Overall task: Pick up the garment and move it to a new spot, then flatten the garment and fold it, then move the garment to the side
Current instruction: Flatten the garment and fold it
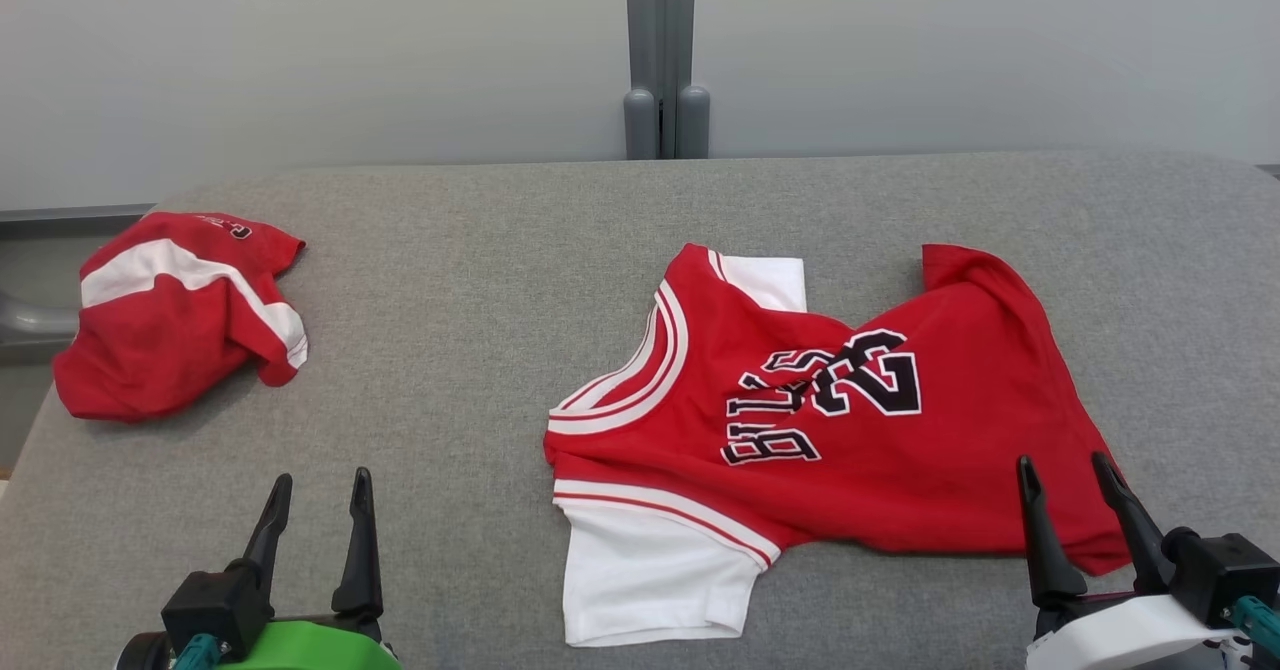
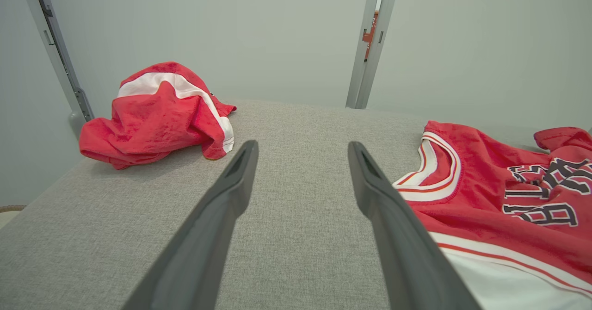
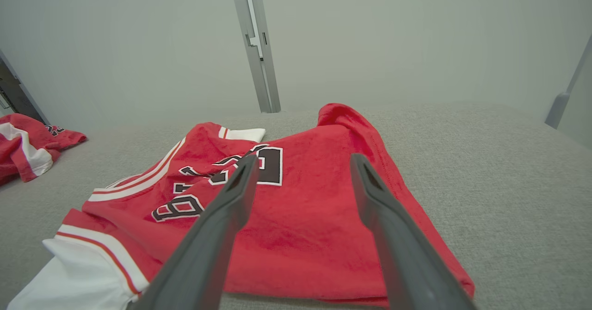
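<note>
A red jersey with white sleeves and black lettering, the garment, lies spread but wrinkled on the grey padded table, right of centre; it also appears at the right in the left wrist view and under the fingers in the right wrist view. My right gripper hovers open at the garment's near right hem, nothing between its fingers. My left gripper stands open over bare table, left of the garment's white sleeve.
A second red-and-white cloth lies bunched at the table's far left edge, also in the left wrist view. A grey post rises behind the table against a pale wall. Bare grey surface lies between the two cloths.
</note>
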Robot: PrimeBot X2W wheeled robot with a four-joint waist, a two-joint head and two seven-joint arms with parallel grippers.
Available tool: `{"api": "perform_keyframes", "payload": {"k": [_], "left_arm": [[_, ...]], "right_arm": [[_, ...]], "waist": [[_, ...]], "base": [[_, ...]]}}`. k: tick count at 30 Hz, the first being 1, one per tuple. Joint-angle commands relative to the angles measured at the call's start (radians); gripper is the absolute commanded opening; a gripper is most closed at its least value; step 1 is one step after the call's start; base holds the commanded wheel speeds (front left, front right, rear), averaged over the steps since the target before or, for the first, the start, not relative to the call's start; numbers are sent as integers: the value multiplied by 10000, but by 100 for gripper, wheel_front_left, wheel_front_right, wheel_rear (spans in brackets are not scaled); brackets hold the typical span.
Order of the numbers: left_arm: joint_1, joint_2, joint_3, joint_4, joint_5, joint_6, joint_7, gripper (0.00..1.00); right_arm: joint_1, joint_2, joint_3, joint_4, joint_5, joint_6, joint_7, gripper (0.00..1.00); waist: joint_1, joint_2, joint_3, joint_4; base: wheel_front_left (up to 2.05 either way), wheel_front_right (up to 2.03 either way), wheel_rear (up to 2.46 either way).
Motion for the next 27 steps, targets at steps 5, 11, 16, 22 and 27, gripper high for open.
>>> {"api": "perform_keyframes", "payload": {"k": [5,11,16,22,27], "left_arm": [[109,63,33,-3,-106,-30,-2,100],[97,12,-584,315,-107,-30,-2,100],[-161,-17,-1806,795,-151,-30,-2,100],[-603,-82,-3323,1775,-511,-30,-2,100],[-969,-101,-4000,2653,-879,-29,-3,100]], "right_arm": [[-111,4,55,82,-51,-5,-30,100],[-477,-218,-132,558,-131,-5,-30,100],[-863,-551,-589,1335,-180,-5,-30,100],[-1579,-973,-983,2733,-82,-5,-30,100],[-2101,-1137,-1052,3905,51,-5,-32,100]], "waist": [[0,0,23,-6],[0,0,166,-48],[0,0,464,-60],[0,0,994,-162],[0,0,1402,-222]], "base": [[0,0,0],[0,0,0],[0,0,0],[0,0,0],[0,0,0]]}}
